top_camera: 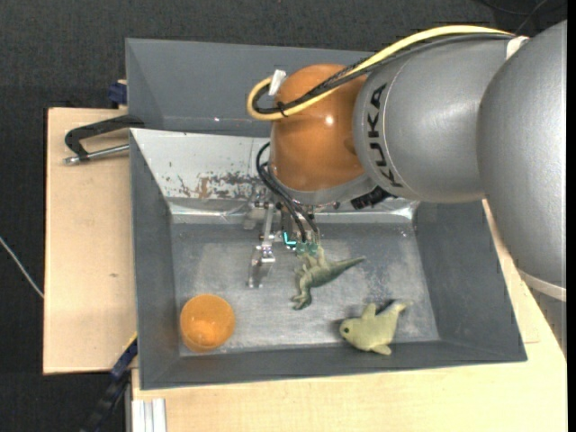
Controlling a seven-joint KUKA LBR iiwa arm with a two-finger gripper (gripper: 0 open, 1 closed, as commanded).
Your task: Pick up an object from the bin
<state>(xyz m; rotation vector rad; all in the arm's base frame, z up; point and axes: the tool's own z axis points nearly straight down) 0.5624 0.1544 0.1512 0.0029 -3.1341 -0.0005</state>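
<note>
My gripper [283, 248] reaches down below the arm's orange cover, over the back middle of the bin floor. Its fingers stand apart, so it is open. The left finger [261, 261] points at bare floor. A green toy dinosaur [321, 273] lies just right of the gripper, its upper end close under the right finger; whether they touch I cannot tell. Nothing shows between the fingers.
An orange ball [206, 321] rests in the front left corner of the bin. A pale yellow-green fish-like toy [371, 328] lies at the front right. The arm and its orange cover hang over the bin's back right part.
</note>
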